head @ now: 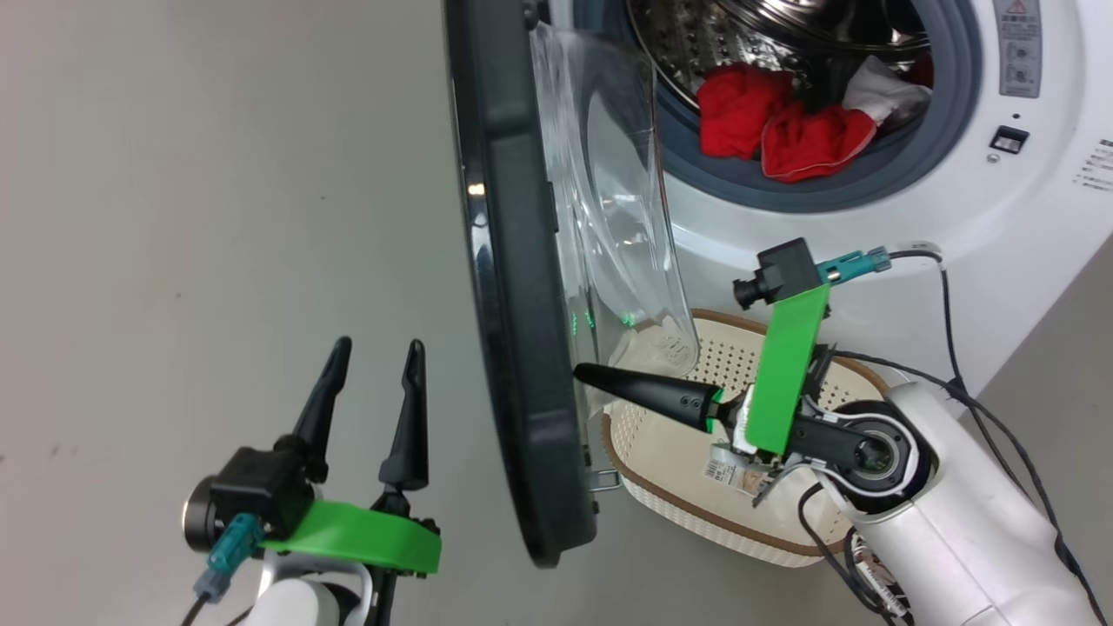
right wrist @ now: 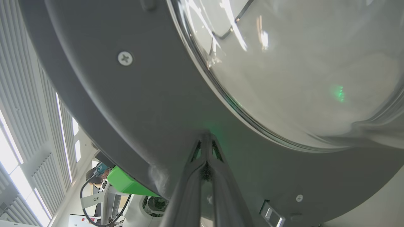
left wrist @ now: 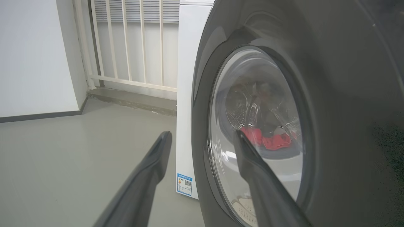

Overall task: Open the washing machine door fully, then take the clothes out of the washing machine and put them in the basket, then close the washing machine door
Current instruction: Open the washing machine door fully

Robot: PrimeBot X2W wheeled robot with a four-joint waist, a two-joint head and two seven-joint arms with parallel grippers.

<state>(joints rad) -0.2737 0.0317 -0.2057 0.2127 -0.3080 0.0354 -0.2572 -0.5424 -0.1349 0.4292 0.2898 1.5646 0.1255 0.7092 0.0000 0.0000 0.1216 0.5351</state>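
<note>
Pushing washing machine door toward nine o'clock, my right gripper clenched empty, left gripper released; tips are risking slipping off it.

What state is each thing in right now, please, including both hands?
washing machine door: open, standing well out.
clothes: lying in the drum.
basket: on the floor, no clothes inside.
left hand: open, empty.
right hand: shut, tips at the door's inner face.
</note>
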